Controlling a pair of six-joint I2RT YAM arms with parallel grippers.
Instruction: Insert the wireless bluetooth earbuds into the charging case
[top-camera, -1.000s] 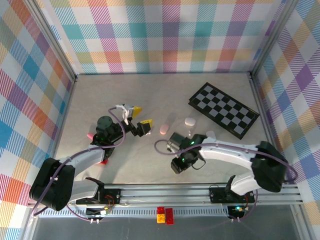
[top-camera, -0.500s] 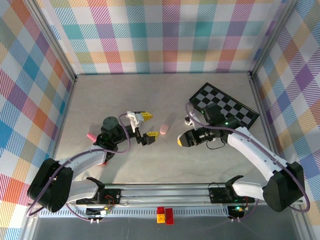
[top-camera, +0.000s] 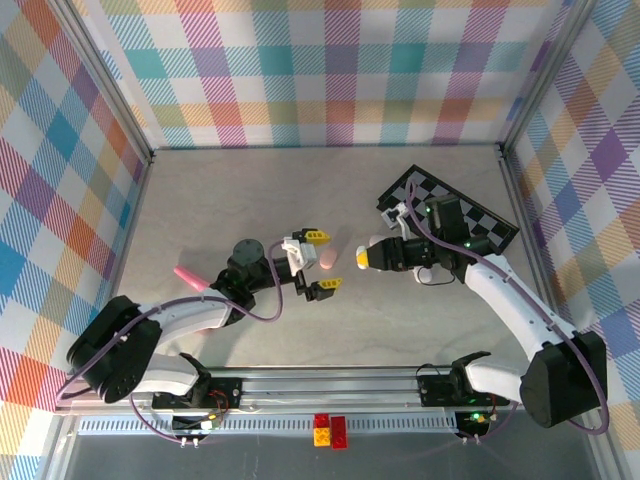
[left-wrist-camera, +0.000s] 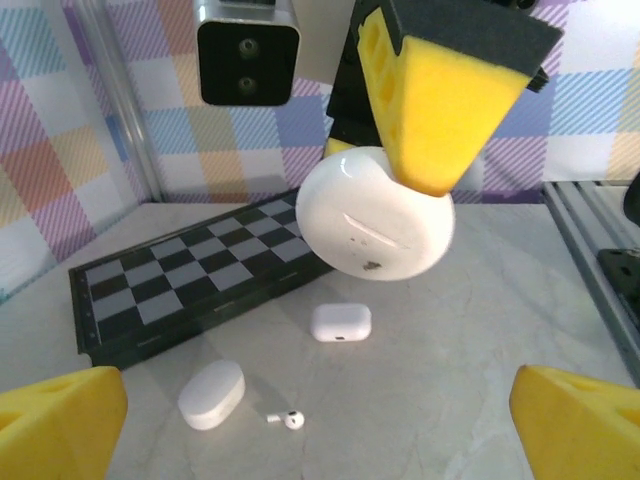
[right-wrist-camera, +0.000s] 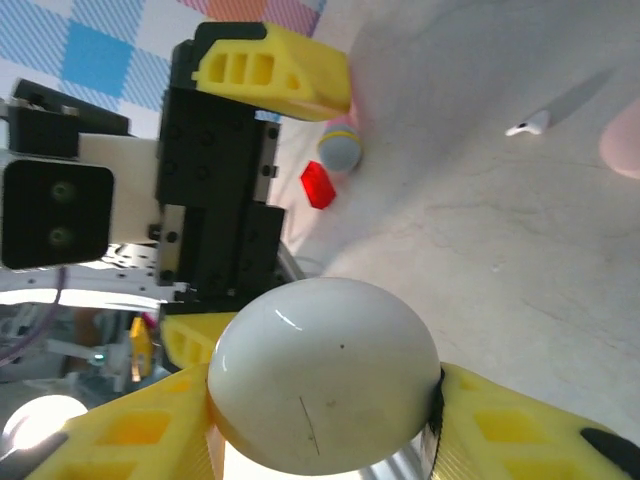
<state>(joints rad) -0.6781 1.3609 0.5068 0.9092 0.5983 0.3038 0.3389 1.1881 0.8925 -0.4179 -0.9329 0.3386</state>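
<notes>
Top external view: the right end effector (top-camera: 368, 254) hangs above the desk (top-camera: 220, 190), off the near-left corner of the black-and-grey folding chessboard (top-camera: 480, 228). It is clamped at a middling width on a white glossy oval charging case (right-wrist-camera: 325, 375), whose lid looks shut. The left end effector (top-camera: 321, 262) faces it from further left of the chessboard, spread wide and empty.

A tiny white stemmed earbud (left-wrist-camera: 290, 419) lies on the desk in front of the chessboard's near edge, just beside a pale pink oval case (left-wrist-camera: 211, 394).

As I judge it, the step in hand is presenting the held case so its lid can be opened. The right arm should keep the seam turned toward the free fingers and hold firm. The shell is slick and rounded, so a slack or off-centre grip could let it squirt out.

A small white rounded-rectangle case (left-wrist-camera: 341, 322) sits closer to the chessboard than the earbud. Both spare cases crowd the pick-up spot. A red brick (right-wrist-camera: 317, 185) lies well away from the chessboard, behind the left arm.
</notes>
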